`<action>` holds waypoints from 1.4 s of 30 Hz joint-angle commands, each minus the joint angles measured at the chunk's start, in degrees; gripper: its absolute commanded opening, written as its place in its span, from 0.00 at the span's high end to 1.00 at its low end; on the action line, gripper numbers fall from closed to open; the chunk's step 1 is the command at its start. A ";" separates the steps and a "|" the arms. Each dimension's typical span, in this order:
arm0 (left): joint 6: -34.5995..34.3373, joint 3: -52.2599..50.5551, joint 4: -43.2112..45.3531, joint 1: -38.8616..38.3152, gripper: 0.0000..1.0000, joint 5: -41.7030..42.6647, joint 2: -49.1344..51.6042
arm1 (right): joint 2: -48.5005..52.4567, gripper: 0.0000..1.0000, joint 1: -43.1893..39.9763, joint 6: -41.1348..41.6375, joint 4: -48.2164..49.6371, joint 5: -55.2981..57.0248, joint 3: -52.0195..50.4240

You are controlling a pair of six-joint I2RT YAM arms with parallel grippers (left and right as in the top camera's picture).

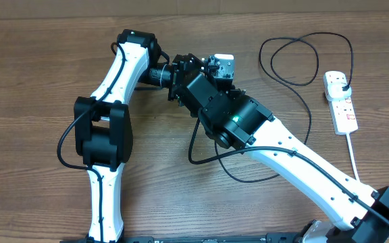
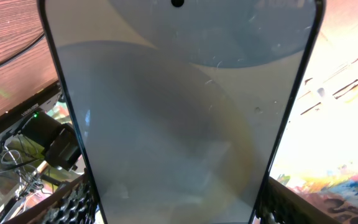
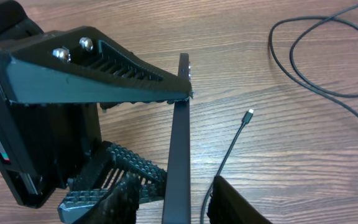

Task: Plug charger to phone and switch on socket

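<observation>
While both arms crowd the middle of the overhead view, I have bare table [image 1: 26, 61] down the whole left side and along the bottom centre. The table's far edge runs just under the top of the frame.

The left gripper [image 2: 179, 186] clamps the phone [image 2: 179, 112] by its two long edges. In the left wrist view the phone's long axis runs top to bottom, with the camera hole at the top. In the right wrist view I see it edge-on, nearly upright.

The right gripper [image 3: 176, 186] has its jaws apart, straddling the phone's edge, with gaps showing. The connector tip [image 3: 248, 112] lies on the wood right of the phone, apart from it, pointing upper right.

The socket [image 1: 341, 101] lies near the right edge of the overhead view, long axis roughly up-down, with the black plug [image 1: 344, 85] in its upper end.
</observation>
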 commanded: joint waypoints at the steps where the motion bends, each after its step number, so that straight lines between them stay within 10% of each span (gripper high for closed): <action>1: -0.35 1.33 0.02 0.22 0.30 3.04 -0.24 | -0.04 0.68 -0.33 0.00 -0.09 0.37 1.73; 36: -0.37 1.33 0.00 0.22 0.26 3.08 -0.24 | -0.04 0.92 -0.33 0.26 0.13 -0.28 1.73; 42: -0.37 1.33 0.02 0.22 0.05 3.06 -0.24 | -0.04 0.96 -0.33 3.23 0.20 -0.90 1.73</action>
